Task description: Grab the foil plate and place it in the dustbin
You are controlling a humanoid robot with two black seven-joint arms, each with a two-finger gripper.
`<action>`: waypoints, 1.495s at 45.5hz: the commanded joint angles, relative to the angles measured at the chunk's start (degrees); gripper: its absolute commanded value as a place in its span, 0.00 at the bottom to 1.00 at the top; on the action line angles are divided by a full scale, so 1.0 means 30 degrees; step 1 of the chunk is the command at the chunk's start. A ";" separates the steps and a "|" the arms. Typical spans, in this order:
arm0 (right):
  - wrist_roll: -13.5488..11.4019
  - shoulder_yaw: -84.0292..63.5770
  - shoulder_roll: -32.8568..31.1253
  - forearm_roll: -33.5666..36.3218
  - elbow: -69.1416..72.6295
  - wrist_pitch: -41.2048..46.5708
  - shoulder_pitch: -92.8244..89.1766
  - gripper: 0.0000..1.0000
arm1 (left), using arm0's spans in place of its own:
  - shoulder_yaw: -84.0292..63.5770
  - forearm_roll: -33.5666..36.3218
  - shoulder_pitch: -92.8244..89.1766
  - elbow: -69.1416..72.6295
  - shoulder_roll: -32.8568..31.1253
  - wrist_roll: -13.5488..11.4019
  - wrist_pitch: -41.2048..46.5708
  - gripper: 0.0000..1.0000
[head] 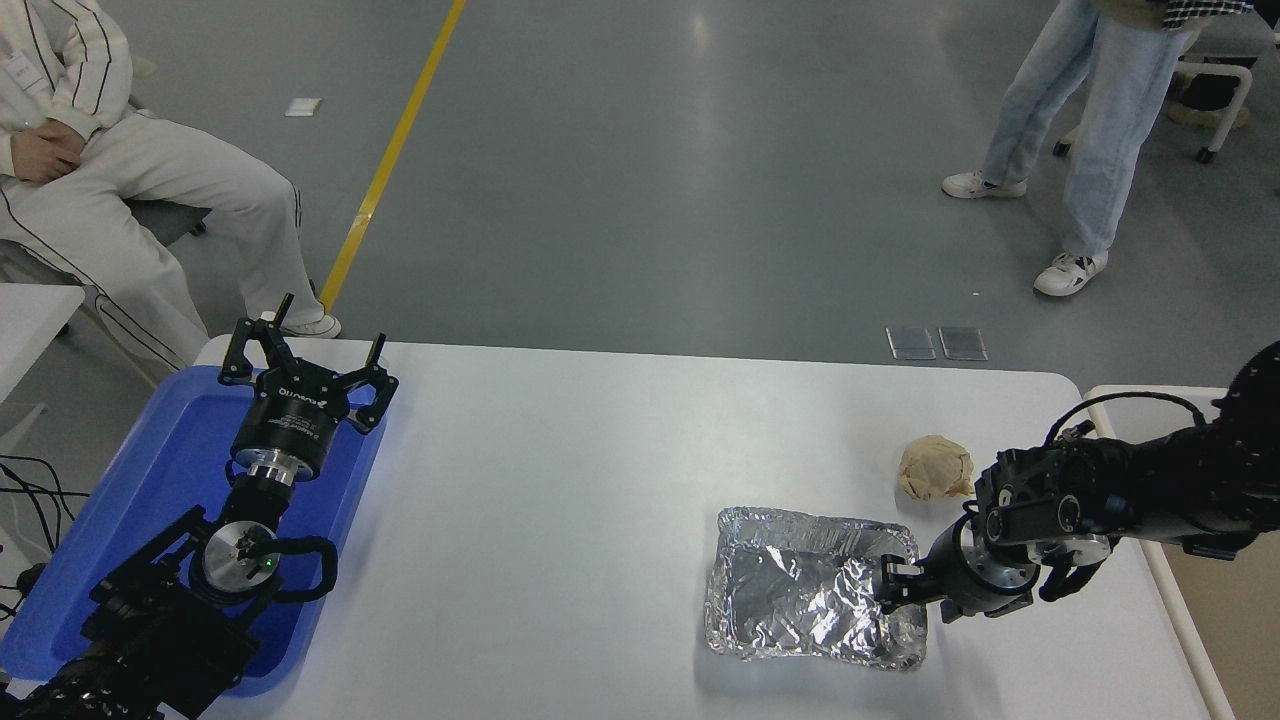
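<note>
Right gripper (893, 583) sits at the right-hand rim of the foil plate (800, 600), its black fingers over the crinkled wall; whether they have closed on the foil cannot be told from this angle. The plate lies flat on the white counter (560, 500) near its front edge, long axis running left to right, so it stretches away leftward from the gripper. The right arm is much the nearer; the left gripper (305, 375) is parked with fingers spread above the blue tray (150, 480) at far left. Just beyond the right wrist rests a crumpled paper ball (934, 468), apart from the plate. The dustbin (1150, 560) stands off the counter's right edge, its pale rim and tan inside showing, so the carry would likely go rightward, where open room lies.
</note>
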 commanded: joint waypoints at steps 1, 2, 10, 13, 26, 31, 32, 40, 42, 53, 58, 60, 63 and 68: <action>0.0005 0.0032 -0.0186 0.1282 0.0066 0.2017 0.0179 0.00 | 0.0000 0.0015 -0.0006 0.0000 0.0000 0.0002 0.0000 1.00; 0.0005 0.0032 -0.0186 0.1282 0.0066 0.2427 0.0237 0.00 | 0.0000 0.0015 -0.0006 0.0000 0.0000 0.0002 0.0000 1.00; 0.0005 0.0120 -0.0450 0.1370 0.0007 0.4657 0.0560 0.00 | 0.0000 0.0015 -0.0006 0.0000 0.0000 0.0002 0.0000 1.00; 0.0005 0.0120 -0.0479 0.1399 0.0036 0.4687 0.0618 0.00 | 0.0000 0.0015 -0.0006 0.0000 0.0000 0.0002 0.0000 1.00; 0.0005 0.0062 -0.0976 0.1545 0.0065 0.4979 0.1115 0.00 | 0.0000 0.0015 -0.0006 0.0000 0.0000 0.0002 0.0000 1.00; 0.0005 -0.0113 -0.1241 0.1545 0.0124 0.5886 0.1759 0.00 | 0.0000 0.0015 -0.0006 0.0000 0.0000 0.0002 0.0000 1.00; 0.0005 -0.0288 -0.1270 0.1545 0.0124 0.6150 0.2022 0.00 | 0.0000 0.0015 -0.0006 0.0000 0.0000 0.0002 0.0000 1.00; 0.0005 -0.1782 -0.1329 0.1428 0.0212 0.9137 0.4834 0.00 | 0.0029 0.0015 -0.0006 0.0000 0.0000 0.0002 0.0000 1.00; 0.0005 -0.2047 -0.1416 0.1428 0.0212 0.9492 0.5420 0.00 | 0.0000 0.0015 -0.0006 0.0000 0.0000 0.0002 0.0000 1.00; 0.0005 -0.2956 -0.1563 0.1428 0.0241 0.9492 0.7824 0.00 | 0.0000 0.0015 -0.0006 0.0000 0.0000 0.0002 0.0000 1.00; 0.0005 -0.3336 -0.1563 0.1428 0.0213 0.9492 0.9083 0.00 | 0.0000 0.0015 -0.0006 0.0000 0.0000 0.0002 0.0000 1.00; 0.0005 -0.3424 -0.1563 0.1428 0.0242 0.9492 0.9639 0.00 | 0.0000 0.0015 -0.0006 0.0000 0.0000 0.0002 0.0000 1.00; 0.0005 -0.3512 -0.1563 0.1370 0.0242 0.9492 1.0459 0.00 | 0.0000 -0.0014 -0.0006 0.0000 0.0000 0.0002 0.0000 1.00; 0.0005 -0.4127 -0.1534 0.1370 0.0241 0.9492 1.1807 0.00 | 0.0000 0.0015 -0.0006 0.0000 0.0000 0.0002 0.0000 1.00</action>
